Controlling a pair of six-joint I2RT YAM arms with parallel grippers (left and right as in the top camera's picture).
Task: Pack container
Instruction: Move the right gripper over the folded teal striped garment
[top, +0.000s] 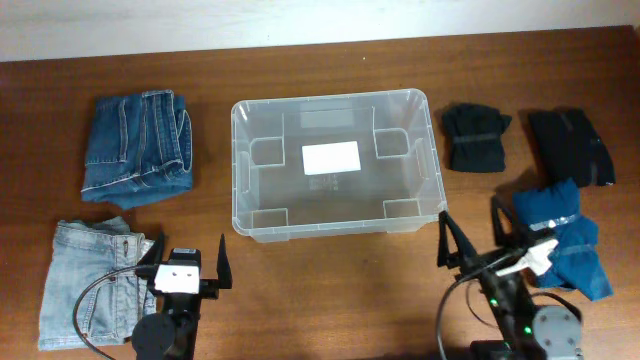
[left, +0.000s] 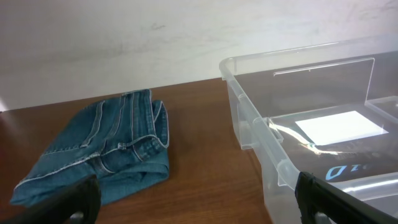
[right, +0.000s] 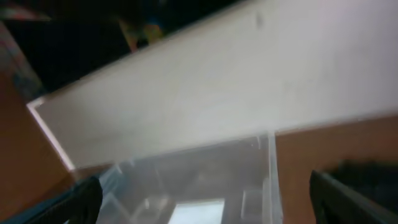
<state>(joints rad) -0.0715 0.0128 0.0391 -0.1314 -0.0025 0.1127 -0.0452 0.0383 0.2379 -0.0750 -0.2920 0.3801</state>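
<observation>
The container (top: 240, 180) sits in the middle of the wooden surface (top: 330, 290), long side across, with the white label (top: 331, 158) showing through its clear bottom. To its left, near but not touching, lies a folded pair of dark blue jeans (top: 138, 148). Nearer the front edge on that side is a folded pair of pale blue jeans (top: 90, 280), whose right edge runs under the left arm's cable. The left claw (top: 187, 262) hangs in front of the container's near left corner, fingers spread wide and gripping nothing. From its wrist camera the fingers (left: 68, 205) frame the dark jeans (left: 106, 149) on one side and the container's left wall (left: 249, 106) on the other, the wall standing between the claw and the tub's inside. Right of the container two black folded garments lie side by side, one just beside the tub (top: 477, 137) and one further out (top: 572, 145). Below them lies a crumpled blue garment (top: 565, 235), partly overlapped by the right arm. The right claw (top: 470, 225) is likewise spread wide and holds nothing, just off the near right corner. Its wrist view is blurred, showing the container (right: 205, 180) ahead and something dark (right: 367, 171) at the right.
</observation>
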